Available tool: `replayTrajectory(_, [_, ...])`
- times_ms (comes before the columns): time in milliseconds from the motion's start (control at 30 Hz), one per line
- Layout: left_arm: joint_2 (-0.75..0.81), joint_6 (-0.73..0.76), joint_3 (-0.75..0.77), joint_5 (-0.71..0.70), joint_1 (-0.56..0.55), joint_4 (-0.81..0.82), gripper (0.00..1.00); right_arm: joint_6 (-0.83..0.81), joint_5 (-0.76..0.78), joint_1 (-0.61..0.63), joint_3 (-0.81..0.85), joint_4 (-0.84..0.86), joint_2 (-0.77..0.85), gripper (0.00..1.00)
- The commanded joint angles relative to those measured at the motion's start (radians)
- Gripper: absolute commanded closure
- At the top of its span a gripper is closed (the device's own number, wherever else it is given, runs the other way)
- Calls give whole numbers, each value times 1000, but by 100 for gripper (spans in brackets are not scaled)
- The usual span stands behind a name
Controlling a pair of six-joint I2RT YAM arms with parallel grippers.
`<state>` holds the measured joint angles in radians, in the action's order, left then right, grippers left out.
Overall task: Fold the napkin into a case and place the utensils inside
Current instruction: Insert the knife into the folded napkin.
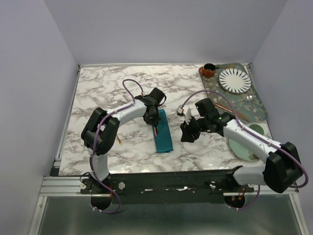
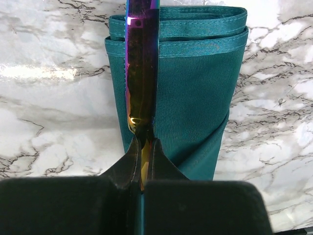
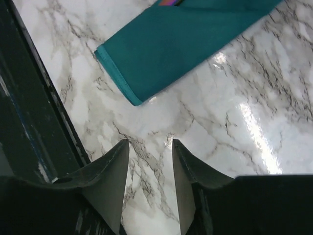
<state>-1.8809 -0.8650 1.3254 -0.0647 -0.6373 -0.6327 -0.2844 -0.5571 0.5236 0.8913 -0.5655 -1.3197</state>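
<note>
The napkin, folded into a narrow teal case, lies on the marble table between the two arms. My left gripper is shut on the handle of the iridescent purple utensil, whose blade lies along the case's left side toward its layered end. A thin gold utensil lies on the table beside the left arm. My right gripper hovers over bare marble just right of the case's near end, open, with nothing between its fingers.
A patterned tray at the back right carries a white striped plate and copper-pink sticks. A brown cup stands at its corner. A pale green saucer sits under the right arm. The black front rail runs close by.
</note>
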Motion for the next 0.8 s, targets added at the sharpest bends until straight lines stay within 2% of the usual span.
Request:
replayTrajectory(0, [42, -12, -18, 16, -12, -1, 100, -223, 135, 208, -135, 260, 105, 57])
replayTrajectory(33, [42, -11, -17, 14, -12, -1, 100, -273, 201, 299, -165, 304, 117, 59])
replayTrajectory(133, [34, -15, -12, 13, -18, 8, 100, -366, 333, 450, -284, 502, 123, 62])
replayTrajectory(333, [31, -12, -2, 9, -25, 10, 100, -557, 499, 608, -429, 827, 67, 68])
replayTrajectory(500, [25, -17, -9, 19, -27, 11, 100, -665, 577, 673, -509, 1045, -13, 71])
replayTrajectory(767, [34, -19, -15, 26, -28, 7, 100, -697, 637, 719, -516, 1145, -156, 73])
